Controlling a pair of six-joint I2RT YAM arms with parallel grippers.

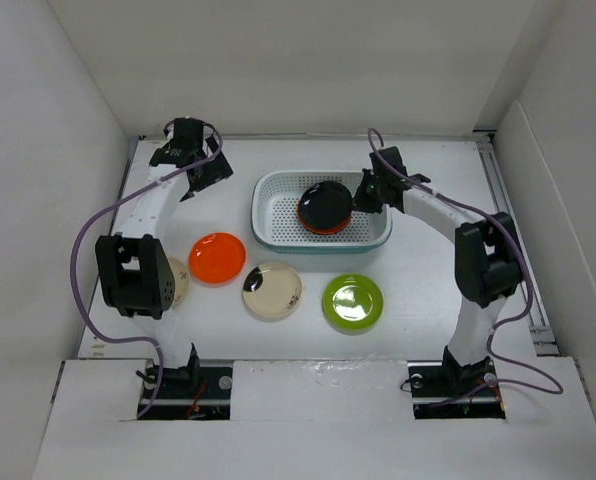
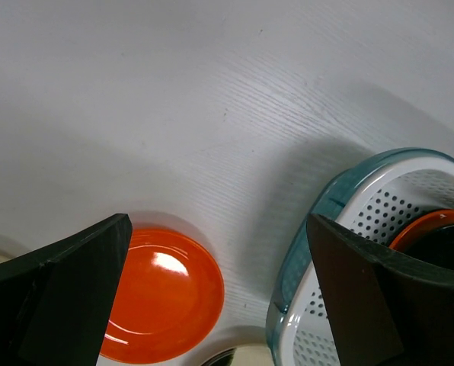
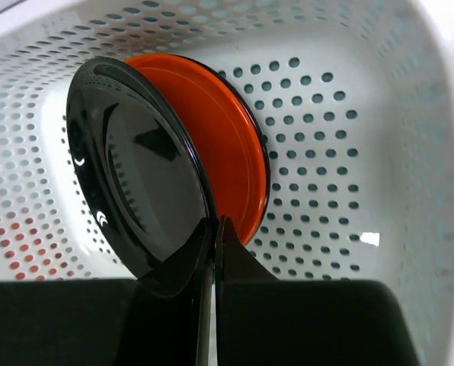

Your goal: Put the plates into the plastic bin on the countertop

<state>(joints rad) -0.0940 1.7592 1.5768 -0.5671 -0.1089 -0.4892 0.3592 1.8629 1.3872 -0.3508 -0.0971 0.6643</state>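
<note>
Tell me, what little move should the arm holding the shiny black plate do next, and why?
Probably open the right gripper and let go: it pinches the rim of the glossy black round plate, which sits over a round orange plate inside the white perforated plastic bin.

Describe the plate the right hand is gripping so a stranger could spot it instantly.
Find the white perforated bin with the teal rim, mid-back on the countertop. Inside it, the right hand pinches the edge of a glossy black plate lying over an orange plate. It is the dark upper one of the pair, and the only plate in a hand.
</note>
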